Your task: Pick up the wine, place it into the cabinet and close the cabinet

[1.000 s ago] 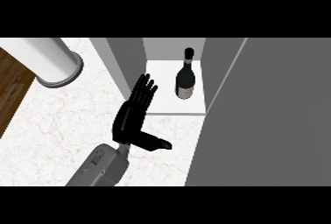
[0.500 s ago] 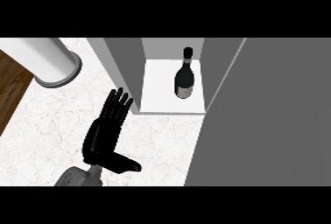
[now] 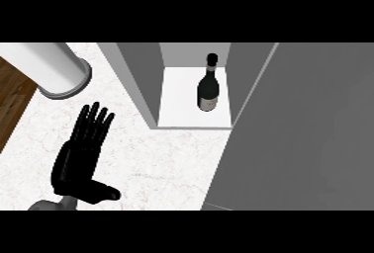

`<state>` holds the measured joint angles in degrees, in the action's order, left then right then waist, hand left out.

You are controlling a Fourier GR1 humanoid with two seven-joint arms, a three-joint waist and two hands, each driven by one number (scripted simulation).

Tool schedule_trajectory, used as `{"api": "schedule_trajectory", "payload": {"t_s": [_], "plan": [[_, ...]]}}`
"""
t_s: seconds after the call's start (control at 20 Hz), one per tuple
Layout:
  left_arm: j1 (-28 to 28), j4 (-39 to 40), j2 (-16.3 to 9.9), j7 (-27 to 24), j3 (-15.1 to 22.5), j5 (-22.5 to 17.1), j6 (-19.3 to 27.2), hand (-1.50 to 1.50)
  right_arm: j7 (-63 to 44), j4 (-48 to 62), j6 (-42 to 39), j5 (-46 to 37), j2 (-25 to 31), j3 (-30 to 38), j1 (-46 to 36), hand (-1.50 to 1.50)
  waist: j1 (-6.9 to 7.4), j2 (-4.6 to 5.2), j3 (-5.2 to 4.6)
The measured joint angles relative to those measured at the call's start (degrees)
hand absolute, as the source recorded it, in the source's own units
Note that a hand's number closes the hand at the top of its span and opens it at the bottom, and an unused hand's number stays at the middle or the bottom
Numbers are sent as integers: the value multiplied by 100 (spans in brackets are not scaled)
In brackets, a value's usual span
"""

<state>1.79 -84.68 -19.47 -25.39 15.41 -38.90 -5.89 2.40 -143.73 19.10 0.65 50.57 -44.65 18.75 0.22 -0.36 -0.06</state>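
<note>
White marble table (image 3: 168, 158) fills most of the view, with a strip of dark wood floor (image 3: 13, 94) showing at the far left edge. Next to that there's a white cylinder (image 3: 55, 66) with a grey base sitting on the table near the top left.

Lower down on the left is a black hand (image 3: 76, 160), can't really tell which one it is since only the one shows. Palm is flat, fingers (image 3: 95, 121) straight and slightly spread, pointing up the view, thumb sticking out to the right. It's holding nothing and isn't touching anything.

Moving right, the grey cabinet (image 3: 135, 79) is open, and the wine bottle (image 3: 208, 89) stands upright inside on its white shelf, well apart from the hand. Far right is the big grey cabinet door (image 3: 306, 128), swung open.
</note>
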Motion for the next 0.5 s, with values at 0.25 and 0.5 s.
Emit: {"api": "schedule_trajectory", "payload": {"t_s": [0.25, 0.5], "plan": [[-169, -53, -397, 25, -420, -239, -340, -150, -99, 5, -120, 1, 31, -126, -86, 150, -7, 7, -5], [-313, -29, -770, 106, -802, -512, -706, -150, -284, 8, -178, -15, 11, -247, -266, 150, 20, 13, -13]]}}
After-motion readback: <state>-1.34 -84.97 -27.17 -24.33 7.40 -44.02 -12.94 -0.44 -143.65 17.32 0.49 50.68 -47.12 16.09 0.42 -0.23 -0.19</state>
